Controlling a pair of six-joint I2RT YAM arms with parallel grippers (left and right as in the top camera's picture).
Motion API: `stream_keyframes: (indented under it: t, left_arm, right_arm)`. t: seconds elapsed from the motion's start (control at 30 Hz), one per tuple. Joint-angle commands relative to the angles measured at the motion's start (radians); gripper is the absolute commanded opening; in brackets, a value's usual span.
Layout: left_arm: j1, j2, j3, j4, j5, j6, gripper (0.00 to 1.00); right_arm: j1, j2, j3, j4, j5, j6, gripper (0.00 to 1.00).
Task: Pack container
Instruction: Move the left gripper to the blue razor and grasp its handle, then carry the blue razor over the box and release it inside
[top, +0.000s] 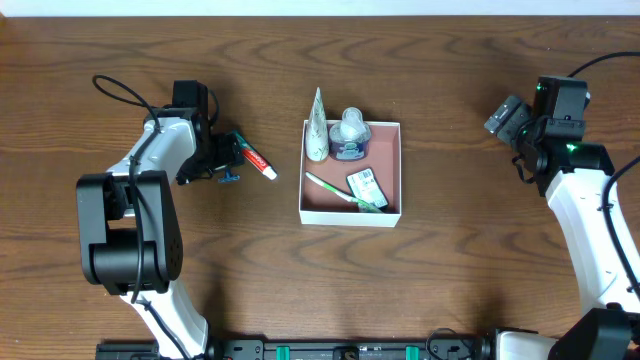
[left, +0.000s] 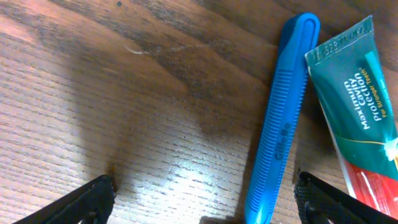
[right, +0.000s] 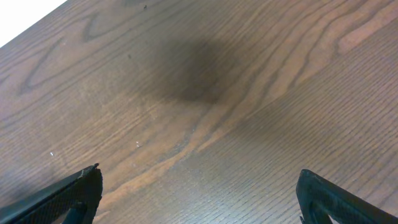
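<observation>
Square white thin-walled container (top: 350, 216), reddish floor, faced up on wood-grain table (top: 450, 290). Left end effector (left: 205, 198) gaped empty over ribbed blue handle (left: 277, 124); right end effector (right: 199, 193) wide, empty.

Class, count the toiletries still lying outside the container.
2: a toothpaste tube and a blue ribbed handle, side by side on the table by the left gripper. More may be hidden from view.

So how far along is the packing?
Done: the container holds a pale tube, a small bottle, a green toothbrush and a packet. In hand: nothing is gripped. The left gripper is open over the blue handle beside the toothpaste tube, both on the table outside it. The right gripper is open, holding nothing. Left: those two items.
</observation>
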Motion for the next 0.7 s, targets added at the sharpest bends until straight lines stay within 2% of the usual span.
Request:
stream_keyframes:
  t: [0.0,0.23,0.3,0.5,0.6,0.67]
  left_arm:
    - [-0.002,0.023,0.013,0.011,-0.004,0.02,0.93]
    - [-0.002,0.023,0.013,0.021,-0.004,0.02,0.86]
    - [-0.002,0.023,0.013,0.02,-0.003,0.019,0.8]
    - [-0.002,0.023,0.013,0.012,-0.003,0.018,0.49]
    - [-0.002,0.023,0.012,0.011,-0.002,0.001,0.41]
    - [-0.002,0.023,0.012,0.012,0.007,0.001,0.39]
  right_arm:
    - [-0.006,0.0,0.006,-0.001,0.013,-0.003,0.99]
    - [-0.006,0.0,0.006,-0.001,0.013,-0.002,0.99]
    - [-0.006,0.0,0.006,-0.001,0.013,-0.003,0.99]
    - [-0.006,0.0,0.006,-0.001,0.013,-0.003,0.99]
    - [-0.006,0.0,0.006,-0.001,0.013,-0.003,0.99]
    - [-0.006,0.0,0.006,-0.001,0.013,-0.002,0.99]
